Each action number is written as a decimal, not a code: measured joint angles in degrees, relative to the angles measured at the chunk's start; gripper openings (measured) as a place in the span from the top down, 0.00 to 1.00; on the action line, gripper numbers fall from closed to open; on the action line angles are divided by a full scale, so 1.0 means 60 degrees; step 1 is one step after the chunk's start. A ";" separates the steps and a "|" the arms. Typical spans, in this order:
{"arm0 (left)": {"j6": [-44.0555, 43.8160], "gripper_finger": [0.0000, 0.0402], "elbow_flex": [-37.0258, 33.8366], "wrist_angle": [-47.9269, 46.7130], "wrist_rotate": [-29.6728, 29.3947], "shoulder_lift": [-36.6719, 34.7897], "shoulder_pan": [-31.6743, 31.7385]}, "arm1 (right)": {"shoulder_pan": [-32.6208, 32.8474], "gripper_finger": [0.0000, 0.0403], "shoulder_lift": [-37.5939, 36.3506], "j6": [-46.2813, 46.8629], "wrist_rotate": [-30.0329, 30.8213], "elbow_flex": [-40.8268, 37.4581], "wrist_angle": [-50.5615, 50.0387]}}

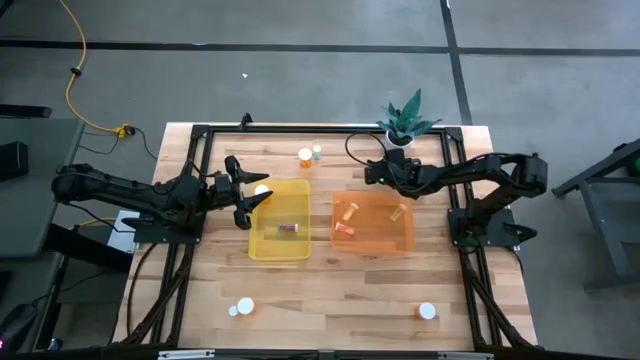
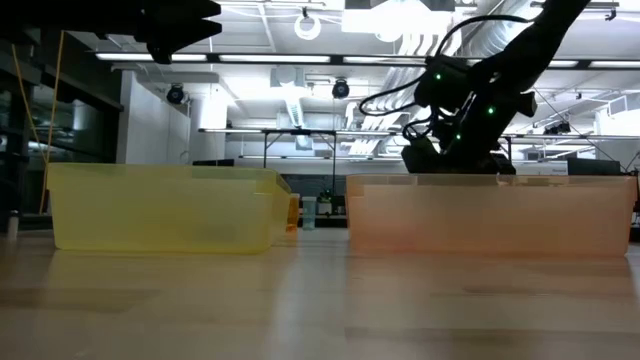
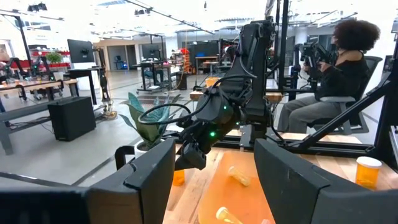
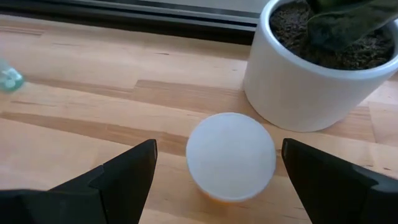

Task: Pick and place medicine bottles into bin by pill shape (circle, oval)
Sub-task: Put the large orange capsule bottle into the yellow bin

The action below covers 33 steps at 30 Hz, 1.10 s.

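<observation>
No text or label can be read.

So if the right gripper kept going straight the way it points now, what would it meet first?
Most likely the white-capped amber bottle between the open right gripper's fingers, beside the white plant pot.

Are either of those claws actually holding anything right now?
No. The right gripper hangs with open jaws above a white-capped medicine bottle beside the plant pot, not gripping it. The left gripper is open and empty too.

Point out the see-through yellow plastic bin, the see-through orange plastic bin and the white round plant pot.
See-through yellow plastic bin (image 1: 262, 247): high view, near left rim.
See-through orange plastic bin (image 1: 372, 246): high view, near rim.
White round plant pot (image 4: 292, 99): right wrist view, side wall.
</observation>
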 joint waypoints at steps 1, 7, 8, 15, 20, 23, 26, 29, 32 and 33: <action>0.0000 0.48 0.0000 -0.0001 0.0000 0.0003 0.0000 | 0.0000 0.16 0.0014 -0.0009 0.0034 0.0000 0.0014; -0.0001 0.48 0.0000 -0.0023 0.0001 0.0003 -0.0004 | -0.0004 0.16 0.0020 -0.0005 0.0332 0.0000 0.0001; -0.0002 0.48 0.0000 -0.0026 0.0002 0.0003 -0.0002 | -0.0004 0.16 0.0020 -0.0005 0.0331 0.0000 0.0002; -0.0029 0.48 0.0000 -0.0030 0.0000 -0.0001 -0.0003 | -0.0014 0.20 0.0020 -0.0004 0.0312 0.0000 -0.0001; -0.0029 0.48 0.0000 -0.0030 0.0000 0.0003 -0.0001 | -0.0196 0.25 0.0020 -0.0002 0.0054 0.0000 -0.0053; -0.0028 0.48 0.0000 -0.0030 0.0001 0.0003 -0.0004 | -0.0293 0.29 0.0020 -0.0002 -0.0040 0.0000 -0.0092; -0.0025 0.48 0.0000 -0.0030 0.0003 0.0001 0.0000 | -0.0302 0.35 0.0020 -0.0002 -0.0066 0.0000 -0.0104; -0.0003 0.48 0.0000 -0.0030 0.0004 0.0000 0.0000 | -0.0299 0.40 0.0020 -0.0002 -0.0069 0.0000 -0.0104; -0.0006 0.48 0.0000 -0.0030 0.0004 0.0002 0.0000 | -0.0291 0.46 0.0020 -0.0049 -0.0070 0.0000 -0.0080; -0.0004 0.48 0.0000 -0.0030 0.0001 0.0000 -0.0001 | -0.0277 0.48 0.0020 -0.0190 -0.0087 0.0000 -0.0019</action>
